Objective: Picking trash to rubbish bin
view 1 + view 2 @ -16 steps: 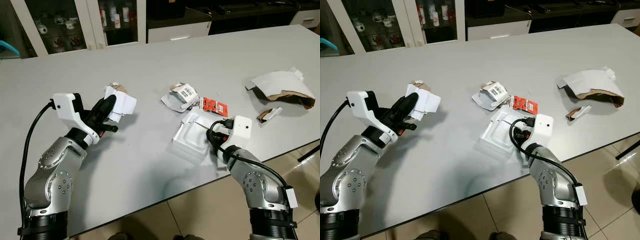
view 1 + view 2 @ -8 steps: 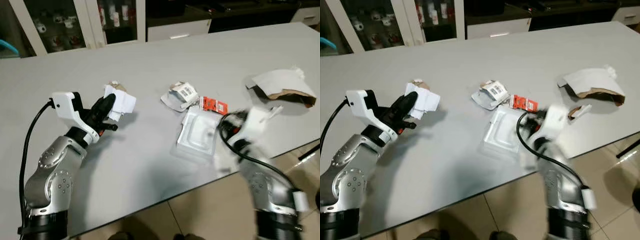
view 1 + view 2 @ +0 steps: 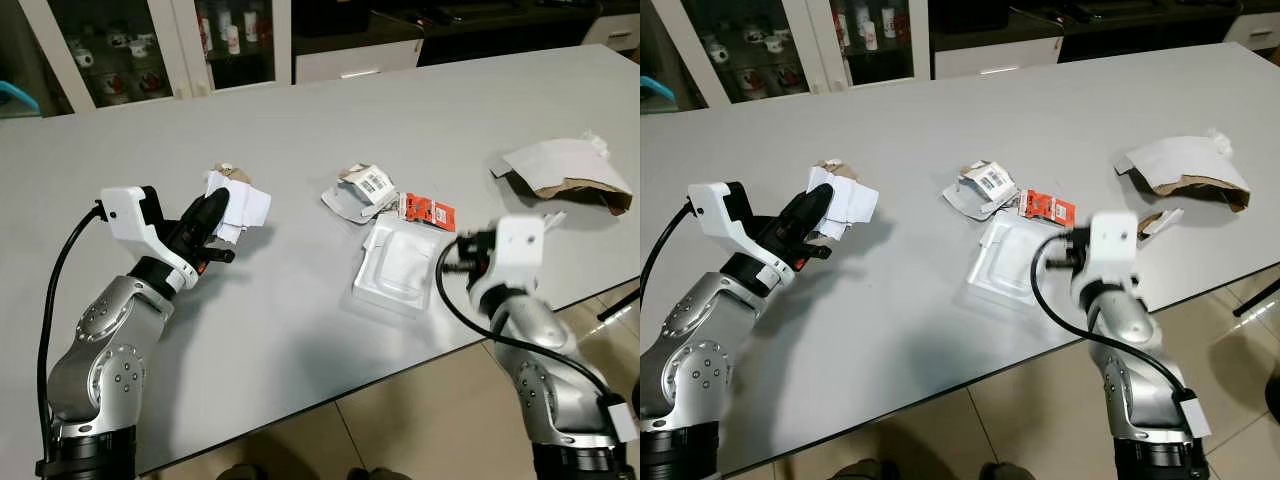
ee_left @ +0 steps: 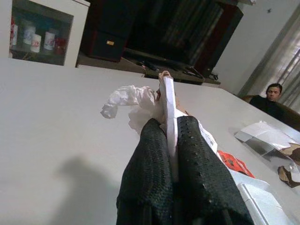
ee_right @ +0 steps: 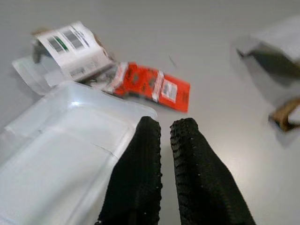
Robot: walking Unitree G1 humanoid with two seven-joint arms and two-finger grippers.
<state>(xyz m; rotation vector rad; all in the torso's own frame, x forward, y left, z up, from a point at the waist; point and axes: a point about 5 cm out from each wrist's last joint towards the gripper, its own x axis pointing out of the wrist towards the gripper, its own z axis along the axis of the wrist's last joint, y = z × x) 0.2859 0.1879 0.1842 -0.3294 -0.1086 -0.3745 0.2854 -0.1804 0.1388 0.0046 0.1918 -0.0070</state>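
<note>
Item 1. Left tool (image 3: 212, 212): clenched on a flat white card with crumpled white tissue and a brown scrap bunched against it (image 3: 240, 203); held well above the pale grey worktop (image 3: 300, 130), at the robot's left. In the left wrist view the card edge stands pinched between the two black fingers (image 4: 145, 164).

Item 2. Right tool (image 5: 161, 129): fingers drawn nearly together with a thin gap, grasping nothing; moving just off the right side of the clear plastic blister tray (image 3: 395, 267), which lies flat on the worktop by its front edge.

Item 3. Red printed packet (image 3: 428, 211): on the worktop, just beyond the tray.

Item 4. Torn white wrapper with barcode label (image 3: 362, 187): beside the red packet, toward the worktop's middle.

Item 5. Torn white-and-brown paper bag (image 3: 565, 172): at the robot's far right; a small brown-and-white scrap (image 3: 540, 222) lies near it.

Item 6. Rubbish bin: location cannot be told.

Status, as judged: early. One bundle is lifted but not yet binned. Four or five pieces remain on the worktop. The tray appears to be the right arm's next pick; its thin flat rim may be awkward to pinch.
</note>
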